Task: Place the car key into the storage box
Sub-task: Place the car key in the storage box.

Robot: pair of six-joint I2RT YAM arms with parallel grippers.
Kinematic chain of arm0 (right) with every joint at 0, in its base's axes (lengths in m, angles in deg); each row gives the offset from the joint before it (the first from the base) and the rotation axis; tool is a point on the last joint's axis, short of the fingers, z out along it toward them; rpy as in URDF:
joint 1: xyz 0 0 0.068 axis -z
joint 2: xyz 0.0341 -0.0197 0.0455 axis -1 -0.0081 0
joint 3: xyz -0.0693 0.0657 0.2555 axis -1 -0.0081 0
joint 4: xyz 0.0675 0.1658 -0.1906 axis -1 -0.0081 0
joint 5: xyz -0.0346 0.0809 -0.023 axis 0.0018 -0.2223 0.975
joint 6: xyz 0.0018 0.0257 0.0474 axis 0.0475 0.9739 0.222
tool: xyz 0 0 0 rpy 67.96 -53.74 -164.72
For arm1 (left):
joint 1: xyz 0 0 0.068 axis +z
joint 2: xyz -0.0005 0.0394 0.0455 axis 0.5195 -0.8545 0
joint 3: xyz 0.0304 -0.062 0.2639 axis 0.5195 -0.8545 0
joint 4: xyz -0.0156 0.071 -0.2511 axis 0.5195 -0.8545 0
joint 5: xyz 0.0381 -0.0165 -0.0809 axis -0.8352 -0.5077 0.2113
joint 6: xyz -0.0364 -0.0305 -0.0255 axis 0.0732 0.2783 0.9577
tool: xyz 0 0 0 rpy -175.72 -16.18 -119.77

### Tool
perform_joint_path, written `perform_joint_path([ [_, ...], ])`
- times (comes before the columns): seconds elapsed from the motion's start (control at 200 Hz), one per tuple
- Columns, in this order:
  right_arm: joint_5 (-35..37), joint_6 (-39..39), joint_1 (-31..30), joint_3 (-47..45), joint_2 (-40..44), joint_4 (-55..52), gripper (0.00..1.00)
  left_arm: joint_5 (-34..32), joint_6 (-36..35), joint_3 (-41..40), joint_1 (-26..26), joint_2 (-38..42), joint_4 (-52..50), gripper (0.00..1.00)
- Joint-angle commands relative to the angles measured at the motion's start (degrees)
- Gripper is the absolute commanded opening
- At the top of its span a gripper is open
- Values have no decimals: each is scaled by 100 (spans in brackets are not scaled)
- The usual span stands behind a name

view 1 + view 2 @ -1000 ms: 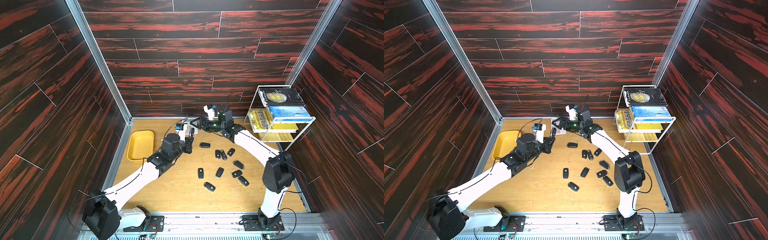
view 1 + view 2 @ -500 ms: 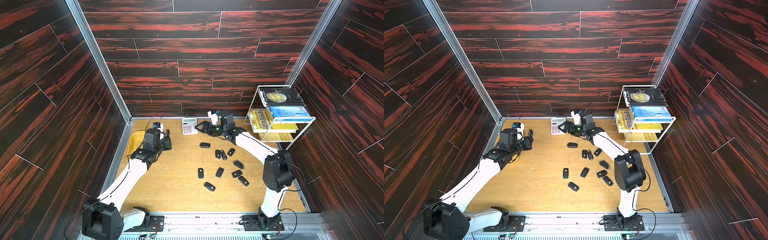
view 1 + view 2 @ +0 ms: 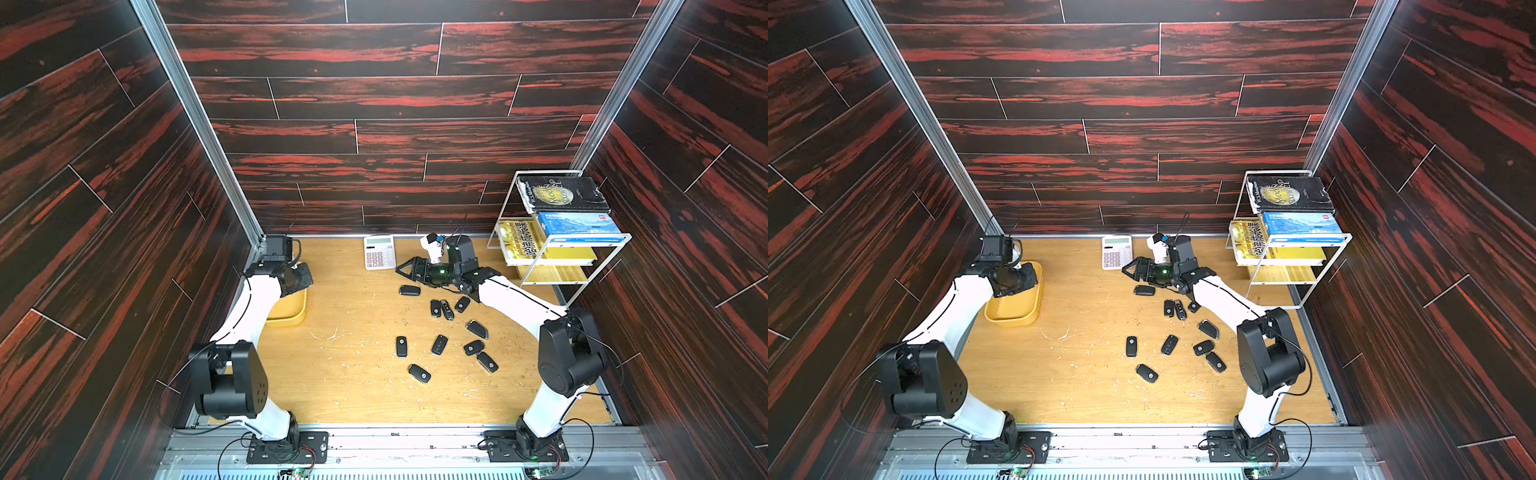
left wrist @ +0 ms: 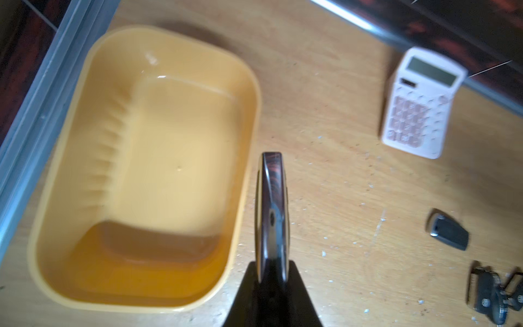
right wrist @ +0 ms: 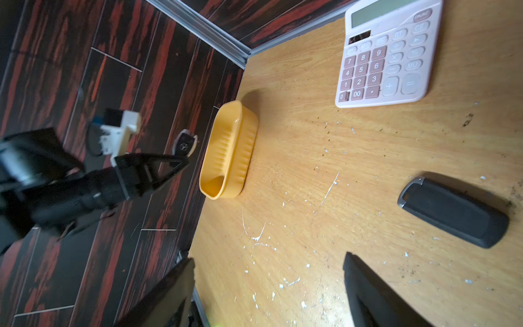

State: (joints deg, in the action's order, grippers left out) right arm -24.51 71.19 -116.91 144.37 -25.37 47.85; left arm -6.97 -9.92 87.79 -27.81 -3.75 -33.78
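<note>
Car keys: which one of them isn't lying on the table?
The key pinched edge-on in the left gripper, held up near the yellow storage box. Every other key lies flat on the wooden table.

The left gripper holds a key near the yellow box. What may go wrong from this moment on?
1. In the left wrist view the key in the left gripper lines up with the rim of the box, not its inside; released now, it may hit the rim and bounce onto the table.
2. The shut jaws pinch only one end of the key, so it may slip or swing early.
</note>
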Motion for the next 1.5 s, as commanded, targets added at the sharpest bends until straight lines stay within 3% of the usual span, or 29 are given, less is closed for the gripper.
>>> perform_joint_path([
  [0.0, -212, -81, -13, -228, 147, 221, 86, -51, -434, 456, 155, -228, -791, 15],
  [0.281, -517, 13, -13, -614, 102, 602, 86, -178, -859, 1763, 481, -1679, -1808, 10],
  [0.576, -528, -27, -13, -761, 121, 600, 86, -113, -1057, 2090, 606, -2481, -1531, 11],
  [0.746, -510, -55, -13, -801, 175, 525, 86, -450, -1212, 2251, 636, -2816, -1154, 11],
  [1.017, -449, -91, -13, -812, 227, 392, 86, -632, -1495, 3214, 662, -3790, -1590, 12],
  [1.263, -413, -135, -13, -774, 269, 270, 86, -674, -1670, 3313, 663, -4047, -1638, 15],
  [1.493, -400, -186, -5, -789, 234, 185, 86, -410, -1830, 3349, 672, -4097, -1700, 27],
])
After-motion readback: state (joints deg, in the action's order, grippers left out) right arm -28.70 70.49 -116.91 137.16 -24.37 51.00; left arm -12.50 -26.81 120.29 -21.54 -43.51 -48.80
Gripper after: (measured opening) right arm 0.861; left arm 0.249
